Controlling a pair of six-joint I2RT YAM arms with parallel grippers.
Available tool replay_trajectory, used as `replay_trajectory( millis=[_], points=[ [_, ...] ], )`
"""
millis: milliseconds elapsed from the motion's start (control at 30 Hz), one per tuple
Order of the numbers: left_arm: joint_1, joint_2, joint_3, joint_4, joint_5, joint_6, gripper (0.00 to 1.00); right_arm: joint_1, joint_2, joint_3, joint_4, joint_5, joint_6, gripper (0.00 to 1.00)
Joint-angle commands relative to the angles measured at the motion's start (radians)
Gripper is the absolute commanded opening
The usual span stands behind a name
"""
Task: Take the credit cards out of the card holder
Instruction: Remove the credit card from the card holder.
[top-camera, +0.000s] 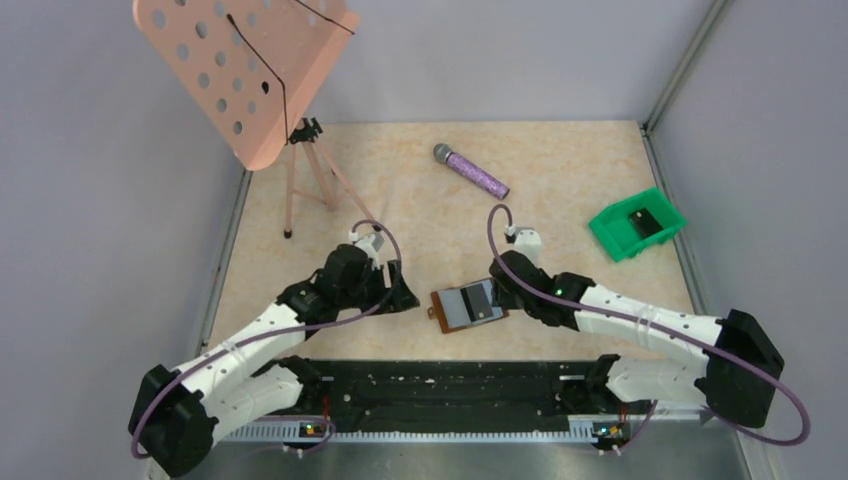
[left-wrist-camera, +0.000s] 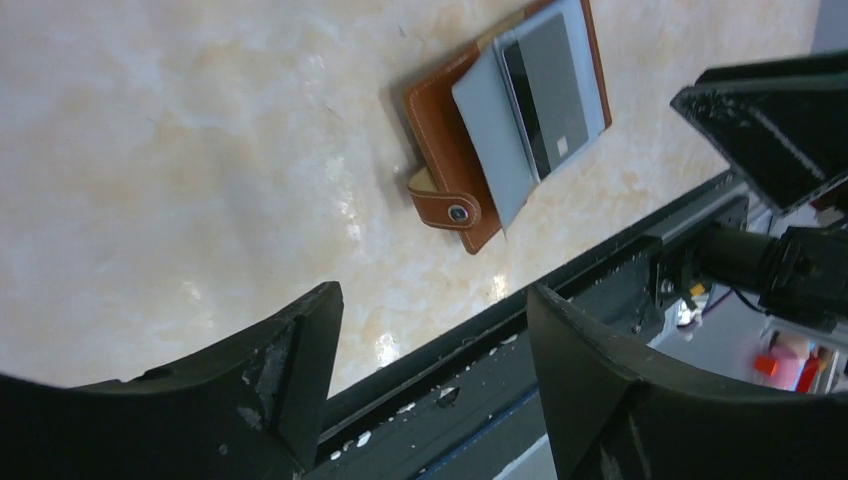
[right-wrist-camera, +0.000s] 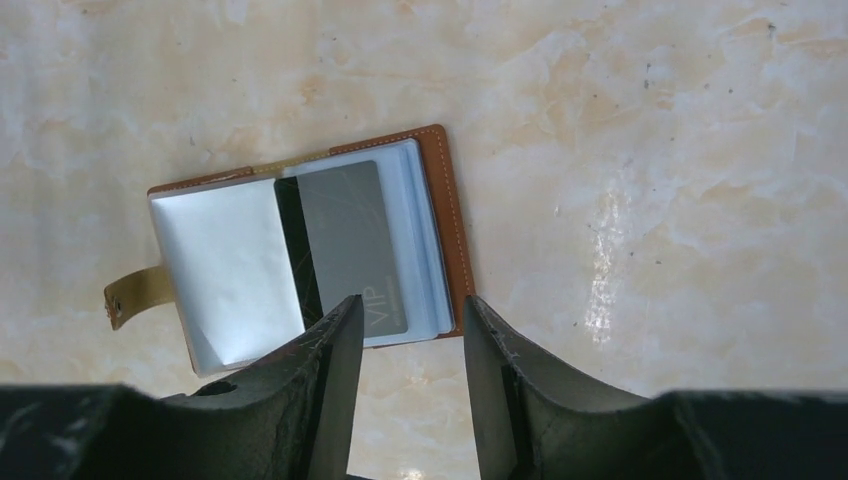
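The brown leather card holder (top-camera: 452, 312) lies open on the table between my two arms, its snap strap (right-wrist-camera: 135, 292) sticking out to one side. A grey credit card (right-wrist-camera: 345, 240) marked VIP lies on its stacked pale sleeves. My right gripper (right-wrist-camera: 405, 320) hovers at the holder's near edge, partly closed, with nothing between its fingers. My left gripper (left-wrist-camera: 435, 340) is open and empty, set back to the left of the card holder (left-wrist-camera: 450, 160) over the bare table top. The card (left-wrist-camera: 548, 95) shows there too.
A green bin (top-camera: 610, 228) holding a dark card stands at the right. A purple microphone (top-camera: 472, 171) lies at the back centre. A pink perforated music stand (top-camera: 245, 70) on a tripod rises at the back left. The black rail (top-camera: 450, 385) runs along the near edge.
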Motion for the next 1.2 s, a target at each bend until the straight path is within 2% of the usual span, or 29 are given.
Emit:
replay_trajectory(
  millis=[0,100,200,300,400,833,1167],
  points=[
    [-0.067,0.104,0.047,0.129,0.101,-0.015,0.72,-0.082,-0.052,-0.050,0.136,-0.188,-0.112,0.40],
    [-0.113,0.177,0.069,0.207,0.105,-0.048,0.69,-0.166,-0.076,-0.091,0.220,-0.356,-0.135,0.34],
    [-0.140,0.243,0.060,0.339,0.112,-0.100,0.61,-0.269,-0.088,-0.148,0.329,-0.543,-0.144,0.31],
    [-0.155,0.320,0.056,0.456,0.123,-0.140,0.58,-0.344,-0.055,-0.174,0.384,-0.641,-0.160,0.31],
    [-0.165,0.384,0.072,0.536,0.142,-0.154,0.54,-0.366,-0.010,-0.188,0.424,-0.704,-0.172,0.31],
    [-0.177,0.671,0.070,0.749,0.129,-0.218,0.44,-0.393,0.087,-0.227,0.543,-0.745,-0.179,0.31],
    [-0.177,0.764,0.044,0.814,0.105,-0.212,0.48,-0.397,0.155,-0.261,0.577,-0.737,-0.173,0.30]
  ],
)
